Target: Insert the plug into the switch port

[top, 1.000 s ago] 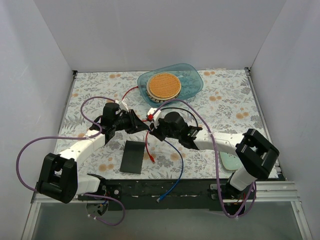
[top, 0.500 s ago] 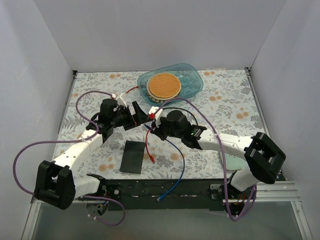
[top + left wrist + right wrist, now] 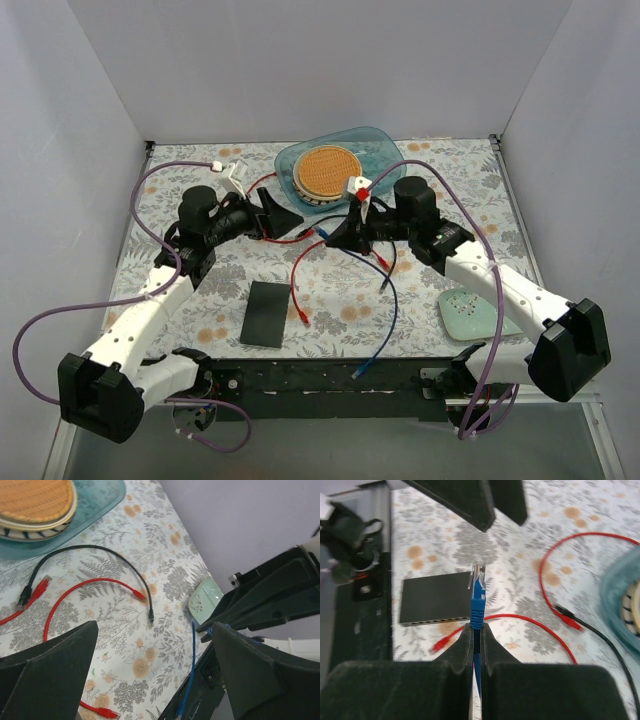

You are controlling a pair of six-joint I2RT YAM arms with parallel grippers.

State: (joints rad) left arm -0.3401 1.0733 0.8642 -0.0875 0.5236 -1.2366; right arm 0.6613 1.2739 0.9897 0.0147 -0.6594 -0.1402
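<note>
The switch (image 3: 265, 313) is a flat black box lying on the floral cloth near the front; the right wrist view shows ports along its near edge (image 3: 435, 600). My right gripper (image 3: 332, 236) (image 3: 476, 629) is shut on the boot of the blue cable's plug (image 3: 478, 580). The plug's clear tip points left and hangs above and apart from the switch. The blue cable (image 3: 385, 310) trails to the table's front edge. My left gripper (image 3: 284, 217) (image 3: 155, 630) stands open, nothing between its fingers, just left of the right gripper.
A red cable (image 3: 297, 290) (image 3: 80, 587) and a black cable (image 3: 100, 550) lie loose mid-table. A teal tray (image 3: 385, 165) holding a woven disc on plates stands at the back. A pale green pad (image 3: 470, 315) lies front right.
My left gripper opened and rose. The right gripper lifted away to the right and back, carrying the blue plug; its cable swung right with it.
</note>
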